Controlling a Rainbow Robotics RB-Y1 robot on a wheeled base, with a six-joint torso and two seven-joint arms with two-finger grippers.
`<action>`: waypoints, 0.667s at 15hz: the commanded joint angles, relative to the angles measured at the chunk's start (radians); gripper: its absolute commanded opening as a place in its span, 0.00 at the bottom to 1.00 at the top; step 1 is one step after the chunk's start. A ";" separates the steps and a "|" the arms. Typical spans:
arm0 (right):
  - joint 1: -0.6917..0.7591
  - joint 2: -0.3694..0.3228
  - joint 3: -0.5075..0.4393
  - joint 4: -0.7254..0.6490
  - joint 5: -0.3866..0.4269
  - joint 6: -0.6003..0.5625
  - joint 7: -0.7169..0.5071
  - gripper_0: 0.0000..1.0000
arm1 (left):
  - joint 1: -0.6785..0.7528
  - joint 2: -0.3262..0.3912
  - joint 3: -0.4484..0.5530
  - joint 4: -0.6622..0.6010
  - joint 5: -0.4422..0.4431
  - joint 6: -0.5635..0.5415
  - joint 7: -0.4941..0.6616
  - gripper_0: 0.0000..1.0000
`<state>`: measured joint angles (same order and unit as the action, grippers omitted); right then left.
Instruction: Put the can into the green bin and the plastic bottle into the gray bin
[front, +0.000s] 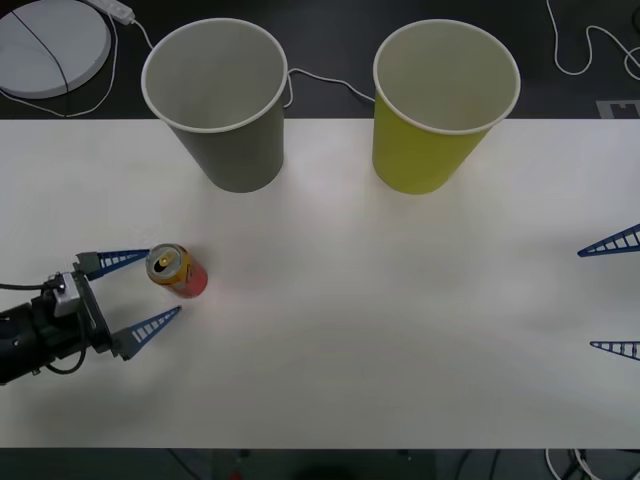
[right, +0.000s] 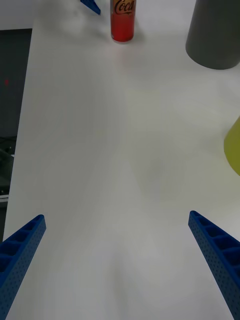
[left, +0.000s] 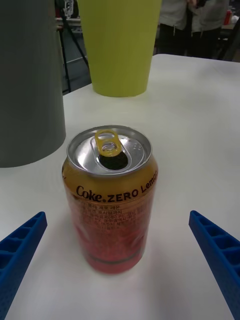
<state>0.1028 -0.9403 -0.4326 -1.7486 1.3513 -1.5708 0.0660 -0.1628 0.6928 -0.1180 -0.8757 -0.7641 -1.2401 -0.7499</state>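
Wide apart stood the fingers of the left claw, low over the table at its near left, with the can upright ahead of their tips but touching neither finger. From the left wrist view the can sat well forward of the fingertips, its open top showing. The likeliest trouble was a shallow grip: closing from there might catch only the near curve of the can, squeezing it forward and tipping it over. One finger looked nearer the can than the other, so it could nudge the can sideways before the other arrived. The green bin stood at the far side, right of the gray bin, so a carry across might clip the gray rim. The right claw waited at the right edge, fingers spread, holding nothing.
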 joint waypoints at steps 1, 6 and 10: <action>0.000 0.000 0.000 0.000 0.000 0.000 0.000 1.00 | -0.018 -0.019 0.000 0.000 -0.026 0.021 -0.002 1.00; 0.000 0.000 0.000 0.000 0.000 0.000 0.000 1.00 | -0.040 -0.068 0.000 0.000 -0.052 0.060 0.001 1.00; 0.000 0.000 0.000 0.000 0.000 0.000 0.000 1.00 | -0.053 -0.090 0.001 0.000 -0.069 0.083 0.001 1.00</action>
<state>0.1028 -0.9403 -0.4326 -1.7486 1.3513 -1.5708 0.0660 -0.2138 0.6053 -0.1177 -0.8757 -0.8287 -1.1615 -0.7489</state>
